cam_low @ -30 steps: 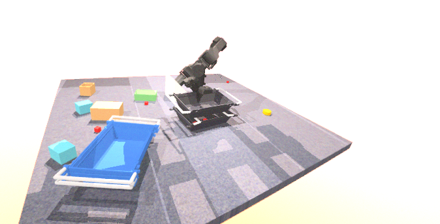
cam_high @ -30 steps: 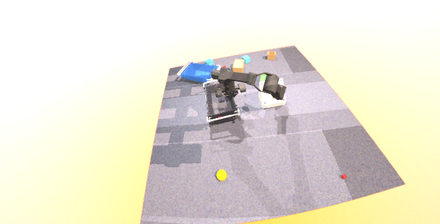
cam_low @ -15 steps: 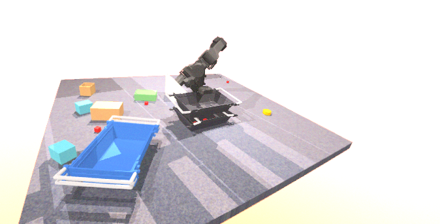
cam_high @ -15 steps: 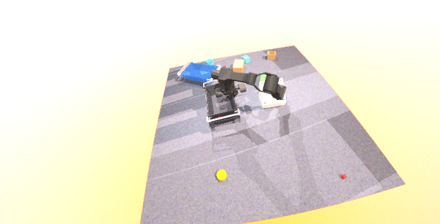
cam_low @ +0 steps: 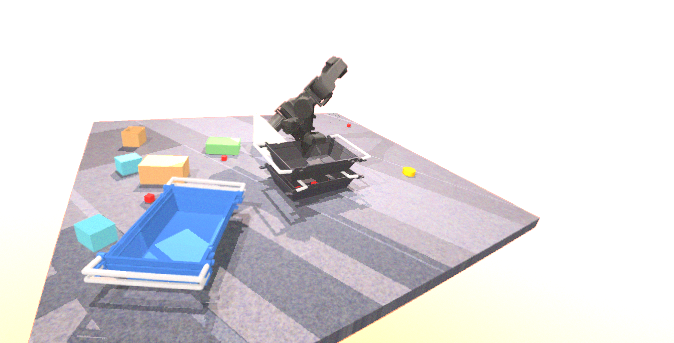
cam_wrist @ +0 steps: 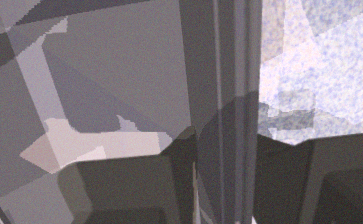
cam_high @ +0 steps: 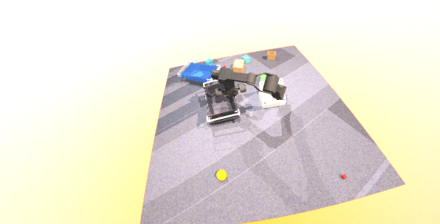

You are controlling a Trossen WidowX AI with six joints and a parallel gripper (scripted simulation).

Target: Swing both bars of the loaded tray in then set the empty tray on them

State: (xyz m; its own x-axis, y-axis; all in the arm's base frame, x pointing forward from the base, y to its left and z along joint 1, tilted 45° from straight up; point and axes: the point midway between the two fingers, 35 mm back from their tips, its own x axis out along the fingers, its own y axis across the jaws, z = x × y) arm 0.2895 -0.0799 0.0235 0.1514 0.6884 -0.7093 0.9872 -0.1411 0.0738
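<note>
The loaded black tray (cam_low: 320, 191) stands on the table with small red blocks (cam_low: 313, 182) inside. Parts of its white bars (cam_low: 301, 186) (cam_low: 350, 176) show across its top, under the other tray; the rest is hidden. The empty black tray (cam_high: 208, 104) (cam_low: 325, 167) is above it, roughly level and lined up, with its own bars (cam_high: 225, 116) (cam_low: 356, 146) out over its ends. Whether its underside touches the lower bars cannot be told. My gripper (cam_high: 233, 98) (cam_wrist: 207, 130) is shut on the empty tray's long side wall, on the robot-base side.
A blue tray (cam_high: 200, 68) (cam_low: 195, 213) with white bars stands near the black trays. Orange boxes (cam_high: 238, 66) (cam_low: 133, 136), cyan blocks (cam_low: 96, 233), a green block (cam_low: 223, 146) and a red cube (cam_low: 149, 198) lie beyond. A yellow disc (cam_high: 221, 175) (cam_low: 409, 171) lies on the other side.
</note>
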